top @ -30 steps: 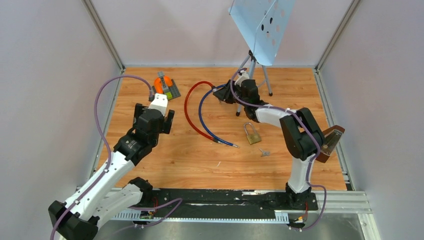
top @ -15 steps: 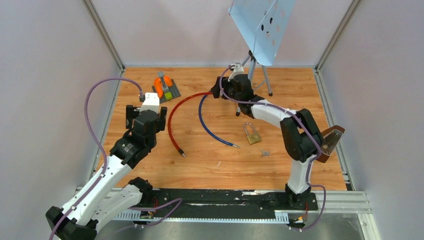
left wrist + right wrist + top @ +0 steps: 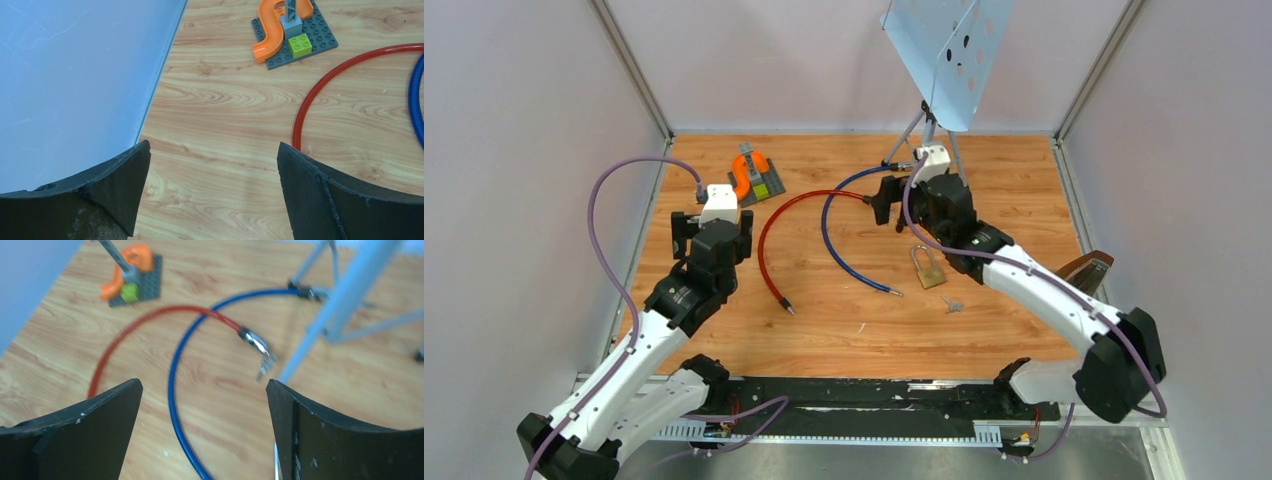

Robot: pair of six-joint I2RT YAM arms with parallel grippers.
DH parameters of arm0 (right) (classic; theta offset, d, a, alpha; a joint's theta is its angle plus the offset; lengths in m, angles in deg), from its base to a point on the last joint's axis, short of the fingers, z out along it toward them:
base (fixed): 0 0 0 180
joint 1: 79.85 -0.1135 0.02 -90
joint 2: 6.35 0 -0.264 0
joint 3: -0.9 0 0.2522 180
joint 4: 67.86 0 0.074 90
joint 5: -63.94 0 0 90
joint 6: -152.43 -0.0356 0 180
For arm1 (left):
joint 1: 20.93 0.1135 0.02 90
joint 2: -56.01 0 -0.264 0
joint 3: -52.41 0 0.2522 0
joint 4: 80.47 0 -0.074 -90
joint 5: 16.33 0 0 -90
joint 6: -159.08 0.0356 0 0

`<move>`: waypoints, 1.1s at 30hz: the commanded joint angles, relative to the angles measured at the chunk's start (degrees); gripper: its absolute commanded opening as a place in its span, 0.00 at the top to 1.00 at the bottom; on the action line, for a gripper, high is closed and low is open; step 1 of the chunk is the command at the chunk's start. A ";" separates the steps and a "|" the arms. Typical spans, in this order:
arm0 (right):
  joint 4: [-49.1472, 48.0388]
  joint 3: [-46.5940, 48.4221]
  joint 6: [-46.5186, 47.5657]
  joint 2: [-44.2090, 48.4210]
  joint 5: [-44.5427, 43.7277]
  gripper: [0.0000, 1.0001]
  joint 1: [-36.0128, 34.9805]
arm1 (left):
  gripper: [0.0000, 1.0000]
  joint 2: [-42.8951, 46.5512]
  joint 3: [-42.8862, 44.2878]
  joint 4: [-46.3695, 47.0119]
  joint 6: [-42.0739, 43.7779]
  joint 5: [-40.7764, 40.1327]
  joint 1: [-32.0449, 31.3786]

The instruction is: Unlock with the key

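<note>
On the near-right part of the wooden bench (image 3: 864, 330) a small silver key (image 3: 954, 305) is seen lying flat, held by neither arm. Just beyond it, near but apart, a brass padlock with a silver shackle (image 3: 929, 268) is laid flat, its shackle turned to the far side; the right arm's forearm is passed close beside it. Left of the padlock a blue cable (image 3: 834, 245) and a red cable (image 3: 769, 235) are curved across the middle of the bench, with a metal plug (image 3: 255, 342) shown at the red one's far end. The left pincer (image 3: 212, 150) is held wide apart above bare wood at the left, with nothing between its pads. The right pincer (image 3: 204, 385) is likewise spread wide over the two cables, and nothing is gripped. Farther off at the left, a grey studded plate carrying an orange curved piece and a green brick (image 3: 754, 178) is set. At the far edge a pale blue perforated panel on a tripod (image 3: 949, 60) is stood.
</note>
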 commanded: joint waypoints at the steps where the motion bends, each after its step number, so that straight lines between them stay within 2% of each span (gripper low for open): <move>1: 15.64 -5.66 -5.14 8.65 -6.08 0.04 0.84 | 0.00 0.83 -0.15 2.81 -3.36 0.17 0.49; 6: 30.94 -9.98 -12.75 13.32 -4.71 0.04 3.85 | 0.00 1.44 0.88 0.30 -4.43 1.92 0.49; 10: 33.97 -11.93 -15.94 11.95 0.28 0.04 7.58 | 0.00 2.69 1.18 -0.35 -4.65 2.33 0.55; 14: 34.09 -11.71 -16.18 5.18 5.30 0.03 10.88 | 0.00 3.95 1.60 -1.32 -4.51 2.20 0.54; 19: 35.08 -6.24 -12.93 -5.26 10.49 0.03 12.16 | 0.00 4.90 1.46 -1.47 -4.33 2.07 0.50; 24: 36.94 -3.27 -11.24 -12.98 7.69 0.03 12.38 | 0.00 5.61 1.52 -1.91 -4.66 2.84 0.53; 33: 38.04 -0.99 -9.87 -19.50 0.46 0.08 12.39 | 0.00 6.45 1.54 -2.00 -4.65 3.42 0.49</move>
